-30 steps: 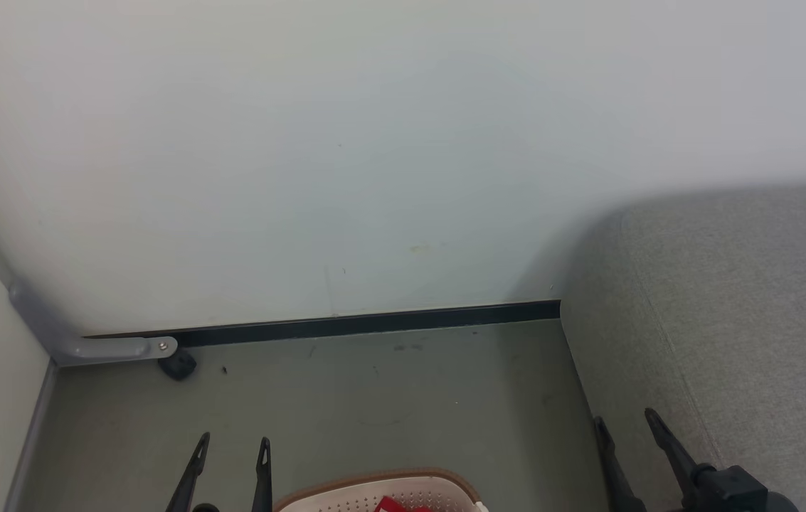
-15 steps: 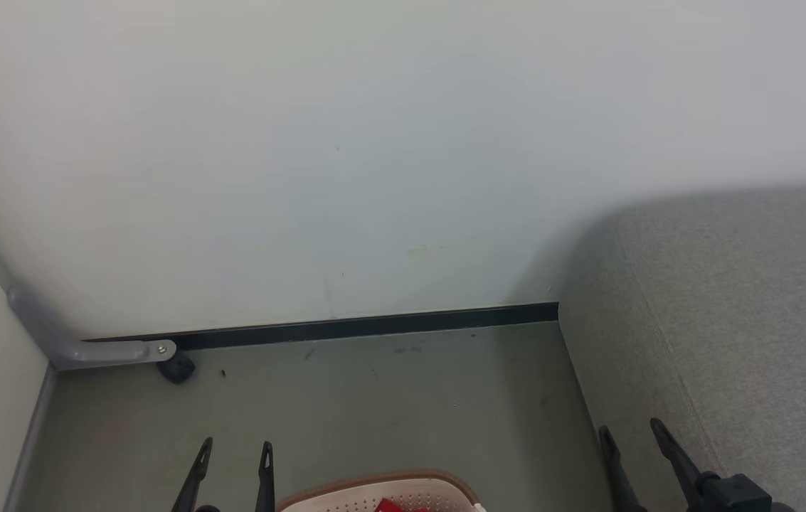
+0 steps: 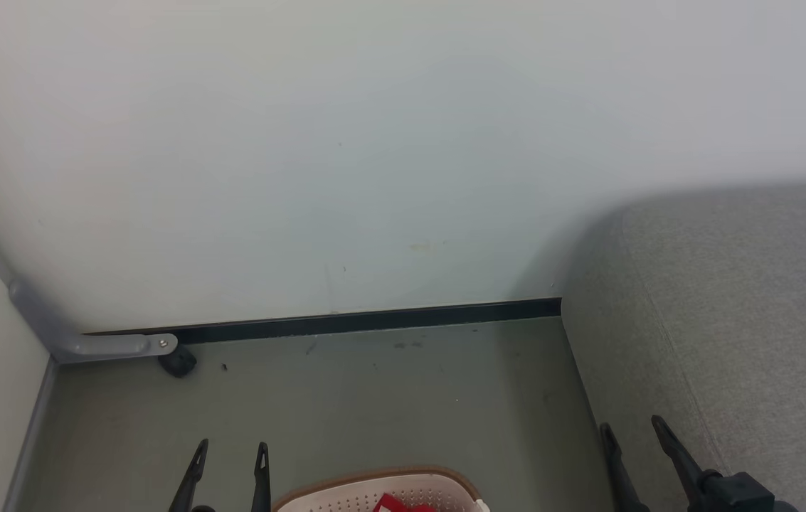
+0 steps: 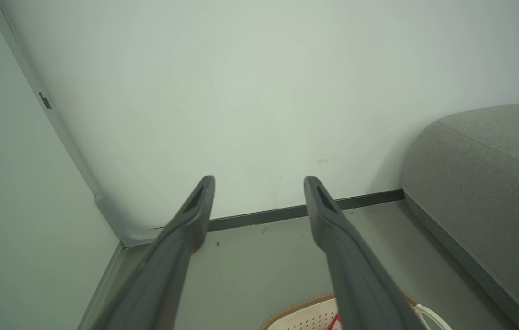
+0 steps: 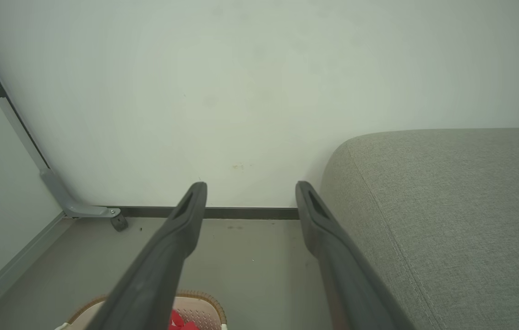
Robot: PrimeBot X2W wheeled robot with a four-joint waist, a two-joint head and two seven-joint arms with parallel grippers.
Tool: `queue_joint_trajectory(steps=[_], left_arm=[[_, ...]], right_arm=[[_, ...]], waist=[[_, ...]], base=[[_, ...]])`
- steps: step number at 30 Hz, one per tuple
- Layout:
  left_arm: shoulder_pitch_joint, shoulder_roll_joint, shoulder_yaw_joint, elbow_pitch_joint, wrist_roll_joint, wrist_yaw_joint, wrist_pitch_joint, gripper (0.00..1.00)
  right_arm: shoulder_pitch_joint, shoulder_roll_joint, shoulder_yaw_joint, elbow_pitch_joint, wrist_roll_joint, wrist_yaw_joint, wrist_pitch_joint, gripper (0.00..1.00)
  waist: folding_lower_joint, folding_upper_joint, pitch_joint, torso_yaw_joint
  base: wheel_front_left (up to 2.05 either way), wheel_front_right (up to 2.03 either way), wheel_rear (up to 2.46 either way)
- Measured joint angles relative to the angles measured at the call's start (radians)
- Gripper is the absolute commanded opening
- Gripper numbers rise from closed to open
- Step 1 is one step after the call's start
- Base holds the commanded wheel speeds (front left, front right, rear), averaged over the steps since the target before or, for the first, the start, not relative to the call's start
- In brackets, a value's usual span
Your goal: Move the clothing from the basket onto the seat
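Clothing (image 3: 397,505) transfer, reach step not yet begun. Seat (image 3: 751,299): grey, takes the right side of the head frame. Basket (image 3: 374,475): bottom centre, on the floor, near the seat's flank; the red cloth lies inside it, mostly cut off by the frame edge. Left hand (image 3: 230,446): spread, holding nothing, just left of the basket. Right hand (image 3: 632,425): spread, holding nothing, lower right. Judgement: bring the basket fully into view first, then lower one hand steeply and pinch a fold, clear of the rim.
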Motion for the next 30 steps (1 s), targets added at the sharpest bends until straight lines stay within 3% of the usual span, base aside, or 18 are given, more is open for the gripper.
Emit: queue_joint_trajectory(steps=[14,30], left_arm=[[-0.074,0.023,-0.001,-0.015,0.007,-0.002,0.003,1.0],[-0.28,0.025,-0.098,0.102,0.075,-0.073,0.056,1.0]], right_arm=[[-0.04,-0.014,-0.016,-0.064,-0.004,0.001,0.0,1.0],[-0.265,-0.043,-0.087,-0.149,-0.025,0.001,-0.007,1.0]], waist=[[0.0,0.0,0.105,0.0],[0.0002,0.0001,0.339,-0.018]], base=[[0.0,0.0,0.0],[0.0,0.0,0.0]])
